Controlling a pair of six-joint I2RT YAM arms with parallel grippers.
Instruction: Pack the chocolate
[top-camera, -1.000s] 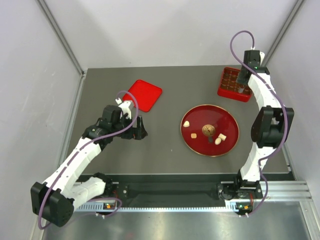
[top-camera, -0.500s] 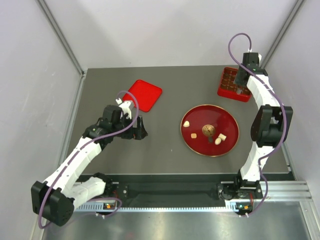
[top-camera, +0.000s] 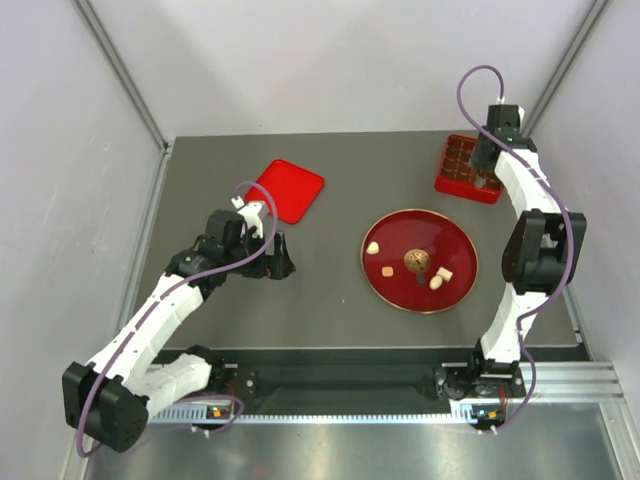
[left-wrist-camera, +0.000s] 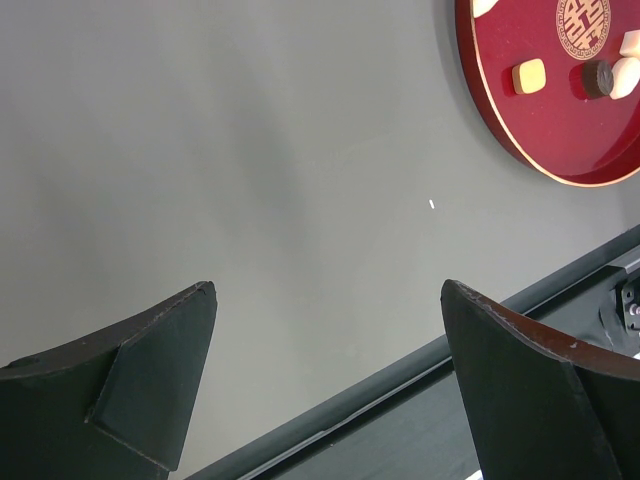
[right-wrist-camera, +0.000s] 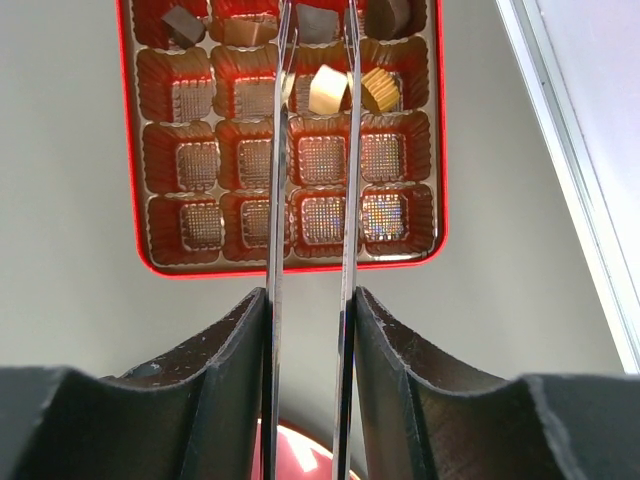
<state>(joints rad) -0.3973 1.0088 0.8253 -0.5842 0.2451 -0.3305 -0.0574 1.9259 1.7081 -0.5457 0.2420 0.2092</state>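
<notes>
Over the red tray (right-wrist-camera: 200, 270), right gripper (right-wrist-camera: 310, 310) is clamped on the tongs (right-wrist-camera: 272, 200), with a cream chocolate (right-wrist-camera: 327, 88) between their tips. Likely light, smooth, easily dented, so pinch the flat sides gently. More chocolate on the plate (top-camera: 455, 240). Left gripper (left-wrist-camera: 327, 290) spread, empty.

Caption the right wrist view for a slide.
Right gripper clamps tongs straddling a cream chocolate over the red tray.

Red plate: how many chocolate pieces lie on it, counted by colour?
Cream pieces: 3
Tan piece: 1
Dark piece: 1
Total on the red plate: 5
</notes>
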